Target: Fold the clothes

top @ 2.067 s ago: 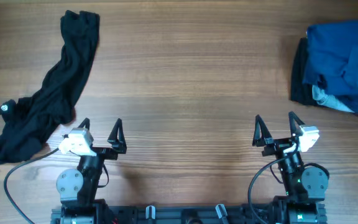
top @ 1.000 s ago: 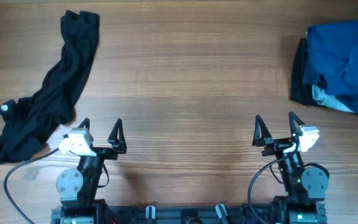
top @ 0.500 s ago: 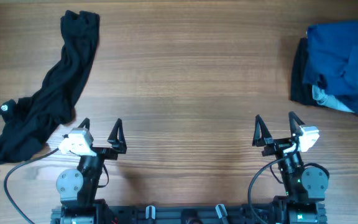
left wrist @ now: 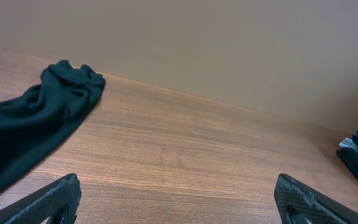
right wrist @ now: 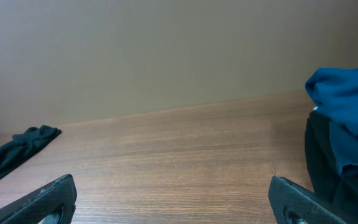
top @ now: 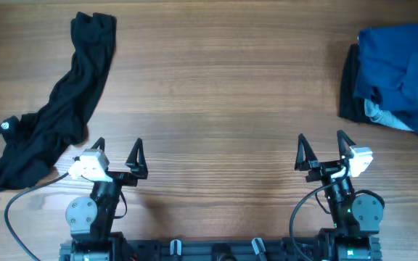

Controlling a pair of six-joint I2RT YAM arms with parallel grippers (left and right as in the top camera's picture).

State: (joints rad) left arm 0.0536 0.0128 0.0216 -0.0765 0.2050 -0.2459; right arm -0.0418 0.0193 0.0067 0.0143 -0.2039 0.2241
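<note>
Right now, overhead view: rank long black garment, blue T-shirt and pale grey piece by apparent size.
1-2. long black garment and blue T-shirt: look similar; the shirt runs off the frame edge, so no ranking.
3. pale grey piece: just a sliver showing at the shirt's edge.

wood-grain table [top: 216, 94], beige wall [left wrist: 229, 43]
</note>
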